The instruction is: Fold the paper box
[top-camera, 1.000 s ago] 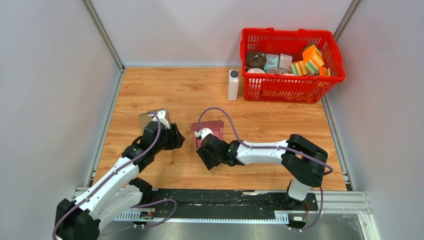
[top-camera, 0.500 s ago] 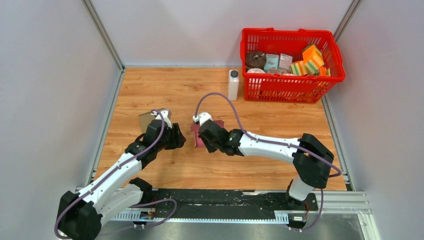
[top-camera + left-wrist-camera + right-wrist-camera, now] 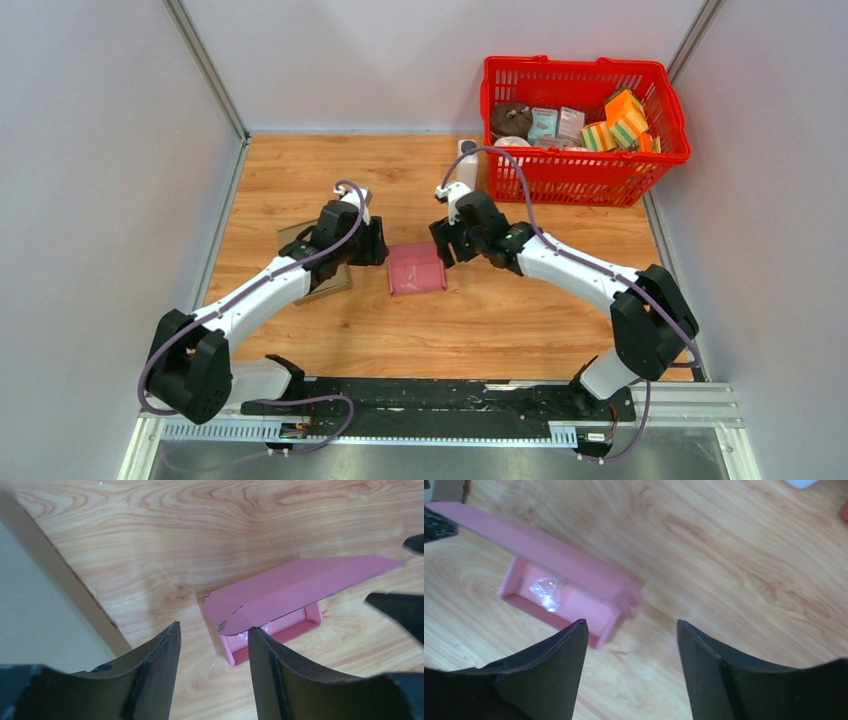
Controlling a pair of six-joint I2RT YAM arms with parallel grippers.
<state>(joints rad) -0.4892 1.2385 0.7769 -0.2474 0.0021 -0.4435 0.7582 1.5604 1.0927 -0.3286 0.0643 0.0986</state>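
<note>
Two grippers flank the pink paper box [image 3: 416, 269] in the middle of the table [image 3: 500, 335]. The left gripper [image 3: 374, 245] is just beside its left edge and the right gripper [image 3: 446, 244] is at its far right corner; both have their jaws apart and empty. The wrist views show the lid [image 3: 300, 582] slanting half-raised over the tray [image 3: 589, 607]. Closing it well likely means pressing the lid down evenly from both sides and guiding the corner tab [image 3: 225, 611] inside without creasing it.
</note>
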